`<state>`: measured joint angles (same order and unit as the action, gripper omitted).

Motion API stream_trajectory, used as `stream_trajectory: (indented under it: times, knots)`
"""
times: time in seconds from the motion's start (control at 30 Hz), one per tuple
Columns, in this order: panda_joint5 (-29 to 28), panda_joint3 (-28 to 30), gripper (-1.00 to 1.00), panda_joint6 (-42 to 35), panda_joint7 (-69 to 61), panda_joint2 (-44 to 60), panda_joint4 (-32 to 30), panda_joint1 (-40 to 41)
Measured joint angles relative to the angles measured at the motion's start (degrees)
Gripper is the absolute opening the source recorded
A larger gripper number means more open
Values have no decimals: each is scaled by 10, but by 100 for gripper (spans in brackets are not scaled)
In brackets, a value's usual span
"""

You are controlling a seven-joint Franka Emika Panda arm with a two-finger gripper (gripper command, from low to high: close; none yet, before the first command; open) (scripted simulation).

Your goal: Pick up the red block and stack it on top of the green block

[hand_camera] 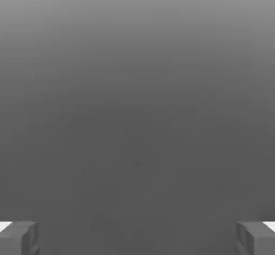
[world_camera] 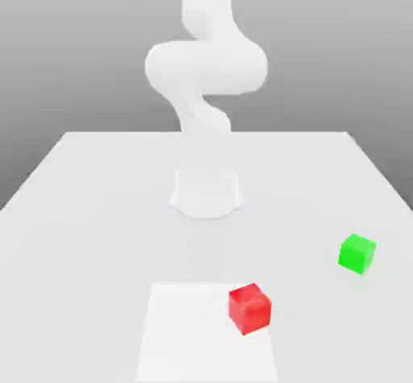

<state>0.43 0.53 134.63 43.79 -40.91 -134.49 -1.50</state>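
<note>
The broad, pale grey flat tabletop (world_camera: 89, 212) spreads across the exterior view, narrowing toward the far edge against a plain grey backdrop. On it, near the front, lies a lighter white square patch (world_camera: 185, 333).

Rising from the middle of the tabletop is the white robot arm (world_camera: 206, 67), standing on a round white base (world_camera: 206, 194) and curving up in bulky rounded segments that run out of the top of the exterior view.

The hand (hand_camera: 137, 238) appears in the hand view as two grey finger tips, one fingertip (hand_camera: 19, 238) at each lower corner of that picture, standing wide apart with nothing between them; the hand is fully spread and holds nothing. Behind the fingers there is plain grey.

The small bright red plain cube, the red block (world_camera: 249, 308), rests on the tabletop on the exterior view's right part of the white patch, close to its edge. The small bright green plain cube, the green block (world_camera: 356, 253), of matching size, sits on the bare tabletop farther toward the exterior view's right and a little farther back, apart from the red block and not touching it.
</note>
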Motion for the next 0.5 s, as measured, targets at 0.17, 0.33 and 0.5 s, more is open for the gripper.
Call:
stream_trajectory:
  times: [0.17,0.33,0.5]
  knots:
    - [11,7,0,63,-46,111,-59,-30]
    - [19,7,0,123,-88,215,-115,-54]
    - [18,2,0,182,-124,319,-171,-73]
